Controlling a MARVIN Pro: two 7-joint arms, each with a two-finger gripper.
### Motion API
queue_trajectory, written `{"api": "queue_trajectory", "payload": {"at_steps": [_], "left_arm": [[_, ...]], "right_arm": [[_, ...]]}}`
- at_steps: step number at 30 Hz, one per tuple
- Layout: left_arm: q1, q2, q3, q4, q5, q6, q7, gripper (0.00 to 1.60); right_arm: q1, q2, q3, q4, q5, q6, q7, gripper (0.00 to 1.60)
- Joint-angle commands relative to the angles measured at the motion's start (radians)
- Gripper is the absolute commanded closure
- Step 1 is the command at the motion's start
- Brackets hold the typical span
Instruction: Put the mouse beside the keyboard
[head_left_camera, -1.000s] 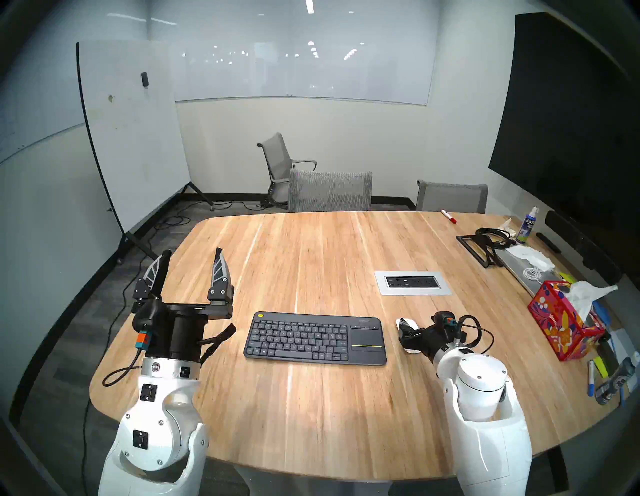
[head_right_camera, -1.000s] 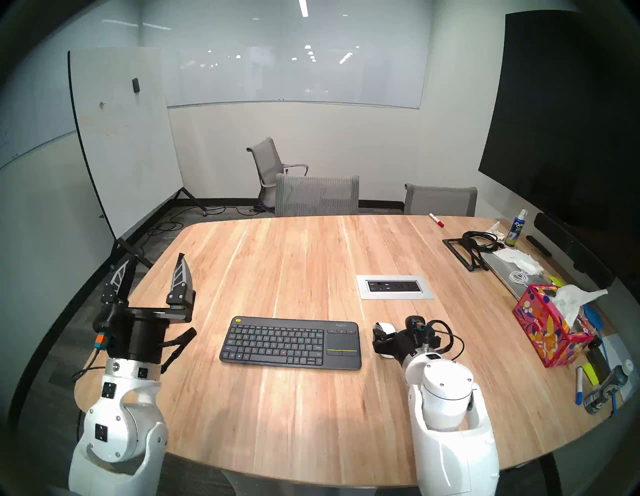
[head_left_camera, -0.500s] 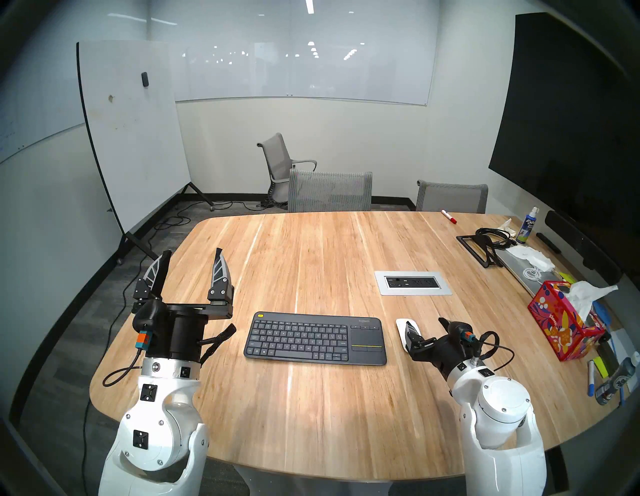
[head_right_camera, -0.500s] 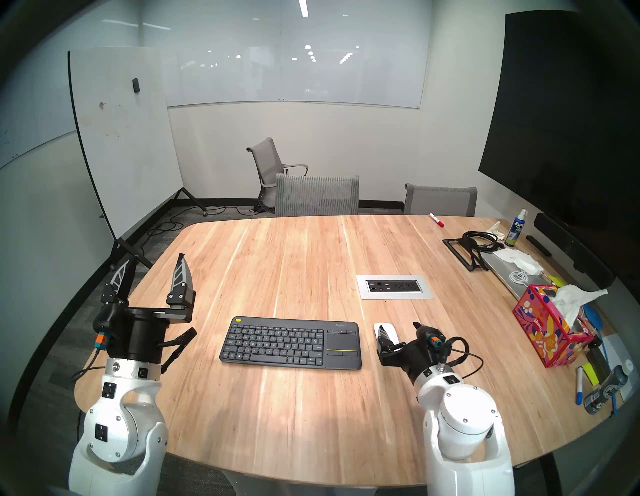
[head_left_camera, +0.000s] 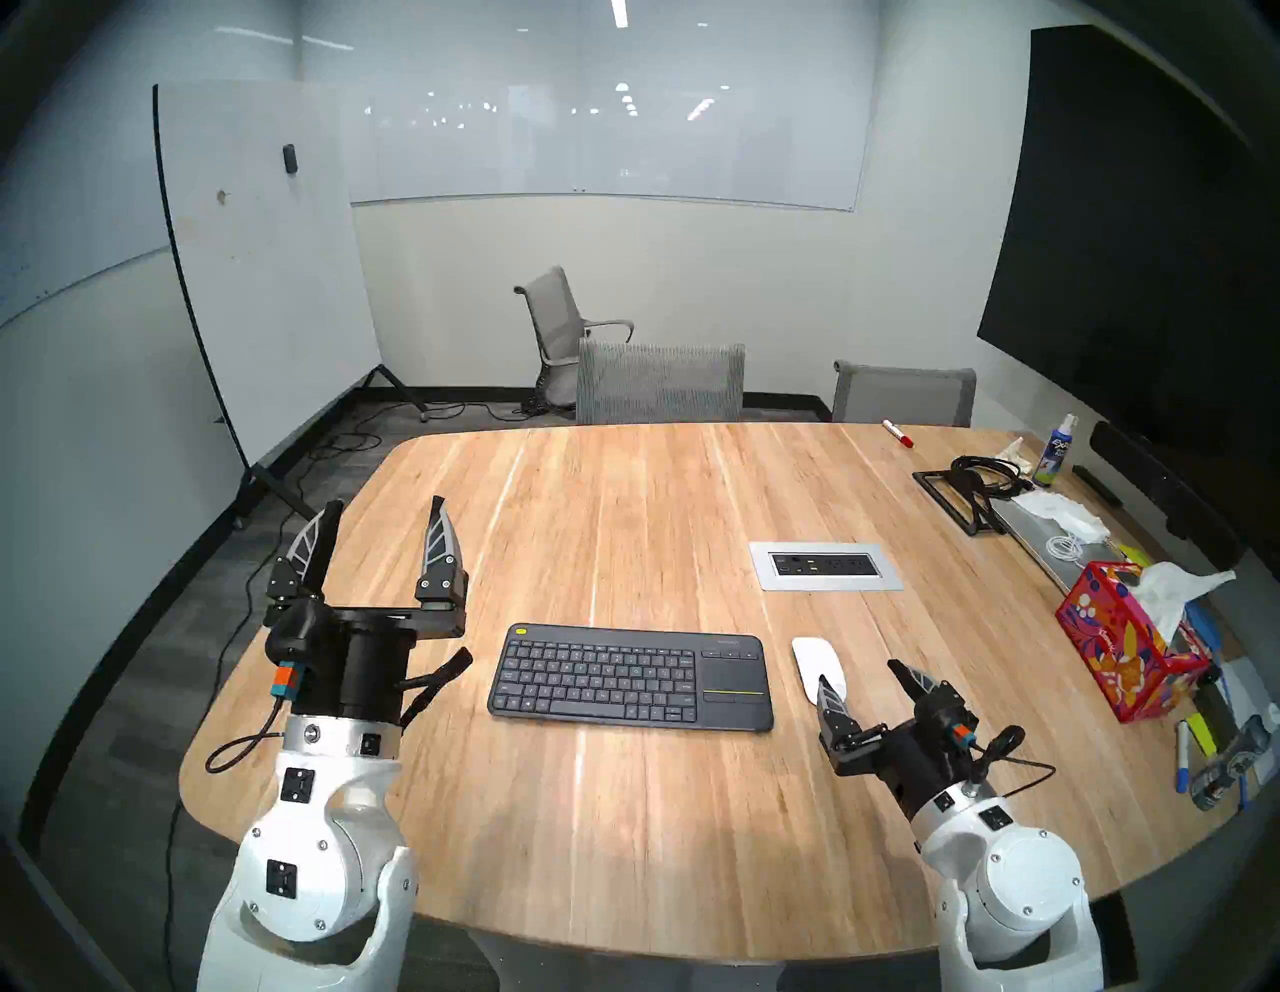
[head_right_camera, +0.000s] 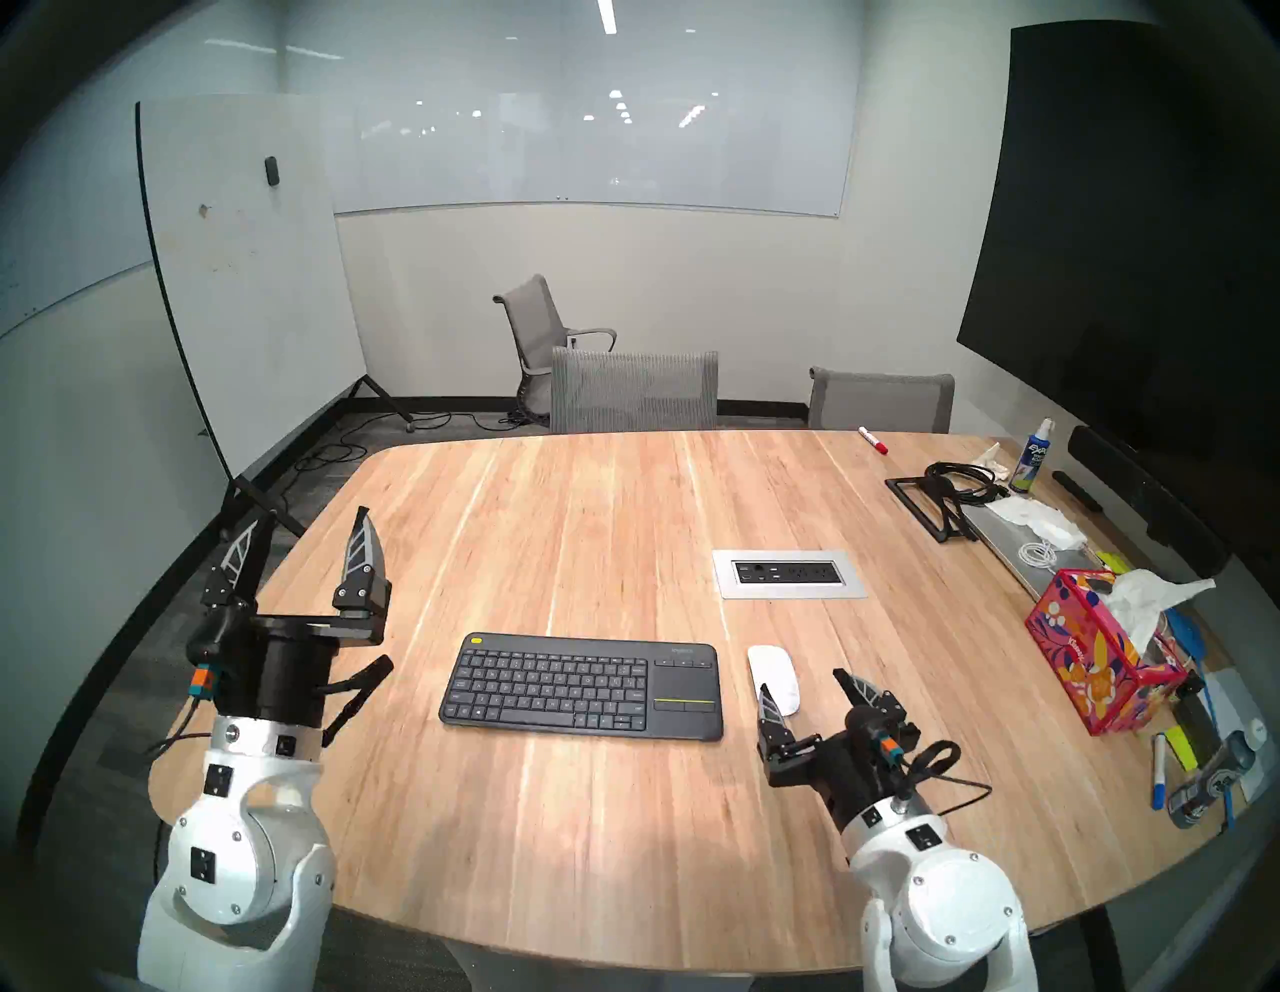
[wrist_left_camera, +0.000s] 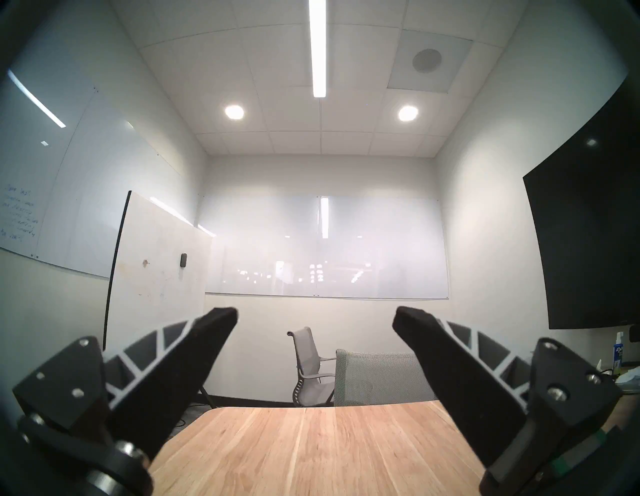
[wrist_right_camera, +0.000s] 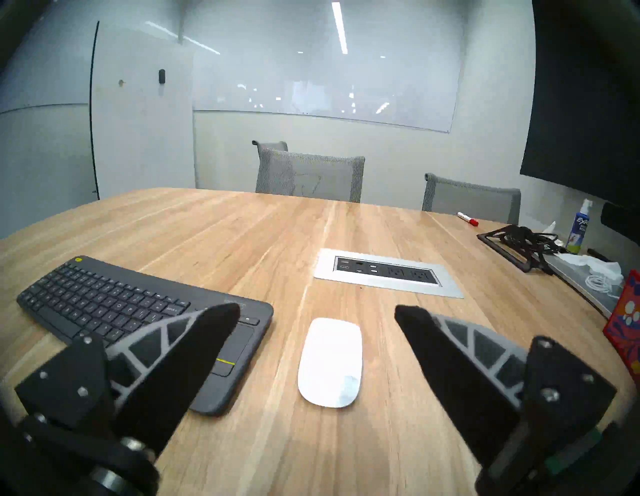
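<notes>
- At far left, the left claw (head_left_camera: 384, 533) is raised off the counter (head_left_camera: 623, 817), its fingers spread wide and empty. Its wrist view shows walls, ceiling, screen, chairs and bare far counter, so this arm is judged parked clear of the work.
- Left of centre, the keyboard (head_left_camera: 630, 675) lies flat, square to the near counter edge, yellow button at its far-left corner and touchpad (head_left_camera: 733, 673) at its right end. That end is the natural side for a mouse.
- Just right of the touchpad, the mouse (head_left_camera: 817, 665) rests flat on the wood, long axis pointing away from the robot and roughly in line with the keyboard's depth. A narrow strip of bare counter separates the two; they do not touch.
- Right of and nearer than the mouse, the right claw (head_left_camera: 866, 682) is open and holds nothing. In its wrist view the mouse lies ahead of the fingertips (wrist_right_camera: 221, 318), free of both. In the head view the left tip overlaps the mouse's near end; contact cannot be told there.
- Judged from this layout, the placement is done; only clearing the arm remains.
- The outlet panel, beyond the mouse, and the tissue box, further right, stand well apart from the mouse.
</notes>
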Motion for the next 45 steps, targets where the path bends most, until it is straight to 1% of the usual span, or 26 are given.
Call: {"api": "queue_trajectory", "payload": {"at_steps": [1,7,11,15,16,19,25,27,30,31,35,36,37,39,45], "left_arm": [[-0.002,0.001,0.0,-0.017,0.001,-0.004,-0.001,0.0],[-0.002,0.001,0.0,-0.018,0.001,-0.003,-0.001,0.0],[-0.001,0.001,0.0,-0.018,0.001,-0.003,-0.001,0.0],[-0.001,0.001,0.0,-0.019,0.001,-0.003,-0.001,0.0],[-0.001,0.001,0.0,-0.019,0.001,-0.003,-0.001,0.0],[0.0,0.001,0.0,-0.019,0.001,-0.003,-0.001,0.0],[0.0,0.001,0.0,-0.02,0.0,-0.002,-0.001,0.0],[0.0,0.001,0.0,-0.02,0.0,-0.002,-0.001,0.0],[0.0,0.001,0.0,-0.021,0.0,-0.002,-0.001,0.0],[0.001,0.001,0.0,-0.021,0.0,-0.002,-0.001,0.0],[0.001,0.001,0.0,-0.021,0.0,-0.002,-0.001,0.0],[0.001,0.001,0.0,-0.022,0.0,-0.001,-0.001,0.0],[0.001,0.001,0.0,-0.022,0.0,-0.001,-0.001,0.0],[0.001,0.001,0.0,-0.022,0.0,-0.001,-0.001,0.0],[0.001,0.001,0.0,-0.022,0.0,-0.001,-0.001,0.0]], "right_arm": [[-0.022,-0.019,-0.02,0.029,-0.019,-0.125,-0.041,0.0],[0.002,-0.026,-0.04,0.061,-0.033,-0.217,-0.079,0.0],[0.016,-0.032,-0.052,0.084,-0.023,-0.276,-0.095,0.0],[0.021,-0.028,-0.06,0.105,-0.03,-0.348,-0.113,0.0],[0.022,-0.025,-0.061,0.107,-0.03,-0.354,-0.116,0.0],[0.026,-0.018,-0.064,0.127,-0.022,-0.41,-0.121,0.0],[0.013,-0.005,-0.067,0.147,0.006,-0.5,-0.12,0.0],[0.01,0.0,-0.066,0.149,0.005,-0.527,-0.124,0.0],[0.008,0.005,-0.06,0.15,0.035,-0.582,-0.12,0.0],[0.008,0.008,-0.061,0.151,0.038,-0.586,-0.121,0.0],[0.012,0.013,-0.061,0.174,0.048,-0.649,-0.119,0.0],[0.015,0.013,-0.061,0.185,0.05,-0.679,-0.118,0.0],[0.015,0.015,-0.061,0.185,0.052,-0.678,-0.118,0.0],[0.018,0.016,-0.062,0.194,0.054,-0.701,-0.118,0.0],[0.02,0.021,-0.064,0.201,0.059,-0.715,-0.118,0.0]]}}
